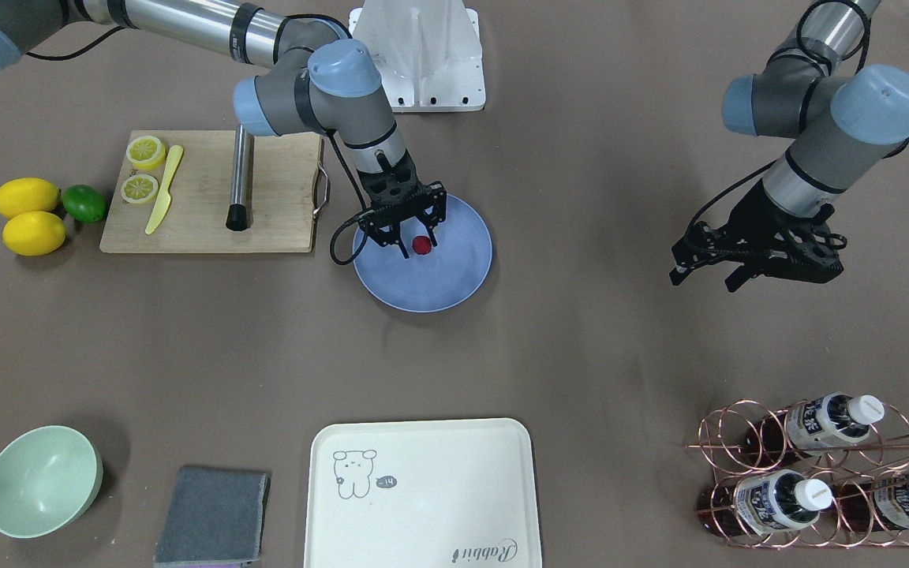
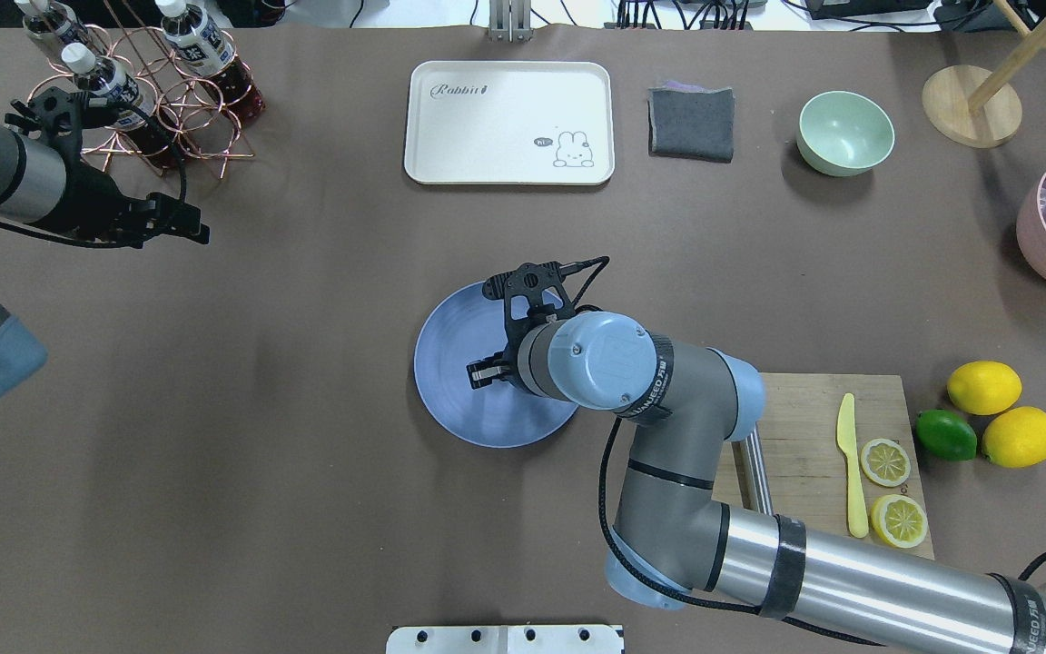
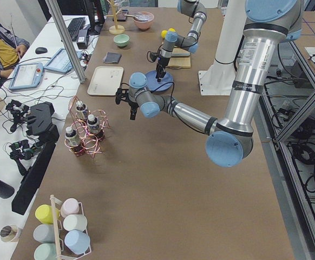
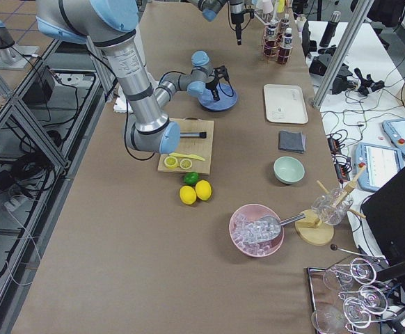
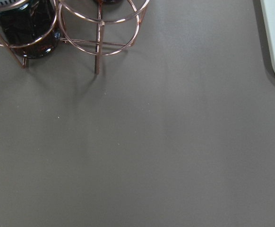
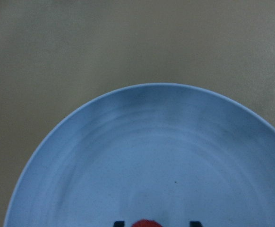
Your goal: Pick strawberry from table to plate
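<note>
The dark-red strawberry lies on the blue-grey plate near the table's middle. My right gripper points down over the plate, open, one finger on each side of the berry. The right wrist view shows the berry at the bottom edge with gaps to both dark fingertips, on the plate. From overhead, the wrist hides the berry, and only the plate and both fingers show. My left gripper hovers far off near the bottle rack, open and empty.
A wooden cutting board with lemon slices, a yellow knife and a steel-handled tool lies beside the plate. Two lemons and a lime sit past it. A cream tray, grey cloth, mint bowl and copper bottle rack line the far side.
</note>
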Robot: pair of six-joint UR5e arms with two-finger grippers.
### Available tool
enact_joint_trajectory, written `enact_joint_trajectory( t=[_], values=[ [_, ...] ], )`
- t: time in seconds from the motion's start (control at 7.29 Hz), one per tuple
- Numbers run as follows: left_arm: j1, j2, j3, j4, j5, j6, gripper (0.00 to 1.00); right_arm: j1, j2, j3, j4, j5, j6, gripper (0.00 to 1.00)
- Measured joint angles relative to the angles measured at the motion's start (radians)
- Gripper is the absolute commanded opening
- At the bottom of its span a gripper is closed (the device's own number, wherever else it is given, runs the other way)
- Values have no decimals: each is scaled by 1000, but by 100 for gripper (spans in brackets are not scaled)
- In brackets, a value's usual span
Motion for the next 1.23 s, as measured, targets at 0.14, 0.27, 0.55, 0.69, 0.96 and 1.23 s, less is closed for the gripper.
enact_joint_trajectory(
  t=[0.14,0.27,0.55,0.69,0.96,1.23],
  values=[
    [-1,0,0,1,-3,1,97,-2,0,1,0,-12,0,99],
    [-13,-1,-3,2,-10,6,97,5,0,10,0,-17,0,99],
    [-107,18,-34,6,-50,69,97,76,-38,79,1,-18,-6,100],
    [-167,55,-60,8,-62,127,97,135,-90,147,1,-8,-15,100],
    [-272,136,-81,10,-75,281,97,314,-189,213,3,102,-100,100],
    [-398,191,-82,12,-121,415,97,555,-310,211,8,316,-283,100]
  ],
)
